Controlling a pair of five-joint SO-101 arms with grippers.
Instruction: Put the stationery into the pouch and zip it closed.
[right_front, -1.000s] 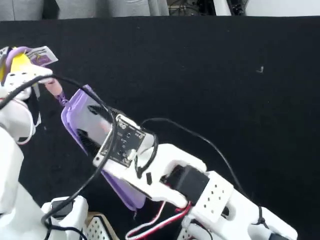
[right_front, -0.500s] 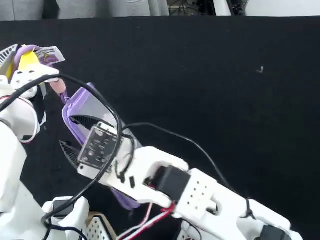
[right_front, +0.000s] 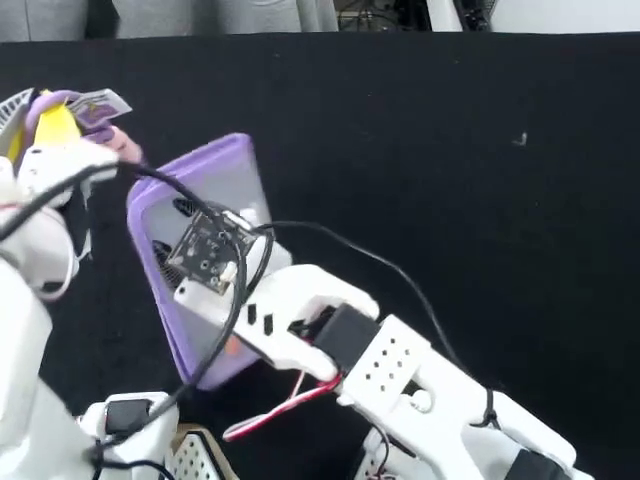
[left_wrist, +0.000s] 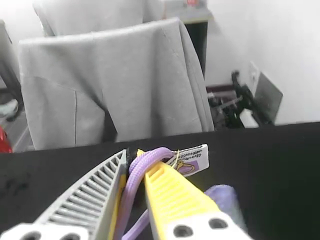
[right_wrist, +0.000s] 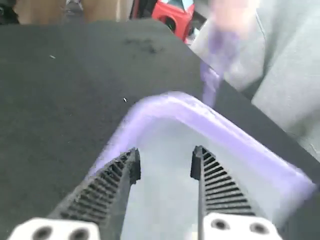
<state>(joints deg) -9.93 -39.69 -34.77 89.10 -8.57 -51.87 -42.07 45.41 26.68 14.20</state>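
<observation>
The purple pouch (right_front: 215, 180) with a clear face is tilted up off the black table, broad side toward the high camera. At the far left, my left gripper (left_wrist: 137, 167) is shut on the pouch's purple strap (left_wrist: 150, 157), which carries a printed tag (left_wrist: 192, 159). The left gripper (right_front: 60, 125) is raised beside the pouch's upper corner. My right gripper (right_wrist: 165, 160) is open, its black ribbed fingers (right_wrist: 131, 162) spread over the clear face inside the purple rim (right_wrist: 200, 117). The right arm (right_front: 300, 310) lies across the pouch's lower part.
Black cloth covers the table (right_front: 450, 150), bare to the right and back. A chair draped in grey fabric (left_wrist: 110, 85) stands behind the far edge. Cables (right_front: 330, 245) loop over the right arm. A red object (right_wrist: 175, 17) sits beyond the table.
The pouch has swung from nearly edge-on to broad side up, rising toward the left gripper. The right arm's wrist shifted down over the pouch. The left gripper kept its hold.
</observation>
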